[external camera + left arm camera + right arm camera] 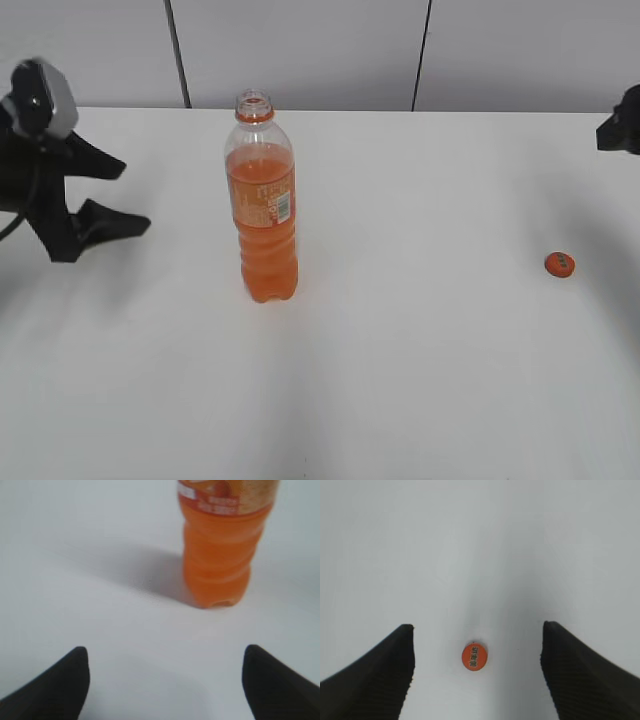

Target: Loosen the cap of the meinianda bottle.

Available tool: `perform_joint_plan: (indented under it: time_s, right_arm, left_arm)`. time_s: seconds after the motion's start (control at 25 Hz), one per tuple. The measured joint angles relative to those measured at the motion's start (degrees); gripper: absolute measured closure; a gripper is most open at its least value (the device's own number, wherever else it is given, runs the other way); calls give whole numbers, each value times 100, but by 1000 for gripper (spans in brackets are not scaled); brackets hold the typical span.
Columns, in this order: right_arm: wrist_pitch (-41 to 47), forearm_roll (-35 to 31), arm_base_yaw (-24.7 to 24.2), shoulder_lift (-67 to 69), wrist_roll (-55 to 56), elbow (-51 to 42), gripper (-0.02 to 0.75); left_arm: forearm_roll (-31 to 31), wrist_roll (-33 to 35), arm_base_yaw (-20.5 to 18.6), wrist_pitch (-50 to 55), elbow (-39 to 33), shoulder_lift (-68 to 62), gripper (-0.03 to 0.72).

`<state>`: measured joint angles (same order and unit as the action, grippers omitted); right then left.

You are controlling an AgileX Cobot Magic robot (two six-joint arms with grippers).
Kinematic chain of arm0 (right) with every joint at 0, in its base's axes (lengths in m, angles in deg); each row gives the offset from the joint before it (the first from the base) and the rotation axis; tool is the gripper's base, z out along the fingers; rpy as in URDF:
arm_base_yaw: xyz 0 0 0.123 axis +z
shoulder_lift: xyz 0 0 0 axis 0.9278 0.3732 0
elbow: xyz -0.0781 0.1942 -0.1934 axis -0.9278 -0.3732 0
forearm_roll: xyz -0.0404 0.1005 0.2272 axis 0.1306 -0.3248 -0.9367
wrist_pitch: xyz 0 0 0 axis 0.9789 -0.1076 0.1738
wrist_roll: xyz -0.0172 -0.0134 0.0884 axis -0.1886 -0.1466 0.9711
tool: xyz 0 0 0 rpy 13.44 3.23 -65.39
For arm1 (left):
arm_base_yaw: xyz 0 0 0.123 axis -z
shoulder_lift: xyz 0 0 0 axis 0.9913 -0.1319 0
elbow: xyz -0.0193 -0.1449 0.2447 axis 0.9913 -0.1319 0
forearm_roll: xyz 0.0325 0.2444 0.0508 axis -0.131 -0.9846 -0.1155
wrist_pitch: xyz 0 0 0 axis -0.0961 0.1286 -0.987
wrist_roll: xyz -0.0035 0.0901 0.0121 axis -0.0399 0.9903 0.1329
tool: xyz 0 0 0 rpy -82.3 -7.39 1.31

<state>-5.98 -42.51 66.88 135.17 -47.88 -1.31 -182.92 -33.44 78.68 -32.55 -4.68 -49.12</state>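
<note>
The meinianda bottle [264, 200] stands upright on the white table, left of centre, with its neck open and no cap on it. Its lower ribbed body shows in the left wrist view [220, 545]. The orange cap [560, 265] lies flat on the table at the right, far from the bottle, and shows in the right wrist view [474, 657] on the table between the two fingers. My left gripper [110, 198] is open and empty, left of the bottle, its fingers [165, 655] apart from it. My right gripper [477, 630] is open and empty, raised above the cap.
The white table [400, 380] spreads around the bottle and cap. Grey wall panels [300, 50] stand behind its far edge. Only a dark part of my right arm [622, 122] shows at the right edge of the exterior view.
</note>
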Motion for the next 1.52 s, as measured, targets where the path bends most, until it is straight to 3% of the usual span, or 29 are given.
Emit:
perform_joint_plan:
  time_s: [0.32,0.64,0.72,0.92,1.0,1.16,1.36,1.52]
  right_arm:
    - [-102,354,0,-347,-15,279,150]
    - [-136,438,0,-347,-19,631,150]
    - [-136,444,0,-347,-19,651,150]
    - [183,454,0,-347,-23,711,150]
    - [632,461,0,-347,-23,841,150]
    - [2030,467,0,-347,7,1263,150]
    - [3657,547,0,-362,39,1526,150]
    - [4522,827,0,-362,92,1528,150]
  left_arm:
    - [1250,-4,-6,1968,289,962,177]
    - [3840,176,-11,5208,1125,987,204]
    - [4651,897,-17,5941,1369,987,205]
    - [7695,4070,-17,7482,2236,987,208]
    - [8348,4610,-17,8170,2565,987,208]
    - [8739,4903,-11,9278,2983,1028,208]
    - [9066,4929,-11,10857,3014,1064,209]
    - [9359,4929,-11,11181,3004,1123,209]
